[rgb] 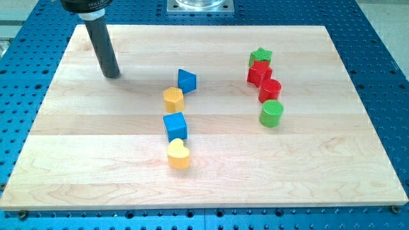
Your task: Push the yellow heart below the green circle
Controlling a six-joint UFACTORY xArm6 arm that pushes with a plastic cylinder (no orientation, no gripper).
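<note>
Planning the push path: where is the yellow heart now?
The yellow heart sits low in the view, left of centre, just below the blue cube and far left of the green circle.

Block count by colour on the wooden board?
Yellow: 2, the yellow heart block and yellow hexagonal block
Blue: 2, the blue cube and blue triangular block
Red: 2, the red star-like block and red cylinder
Green: 2, the green circle block and green star block
Total: 8

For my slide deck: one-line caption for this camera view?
My tip rests at the board's upper left, far from the yellow heart and the green circle.
</note>
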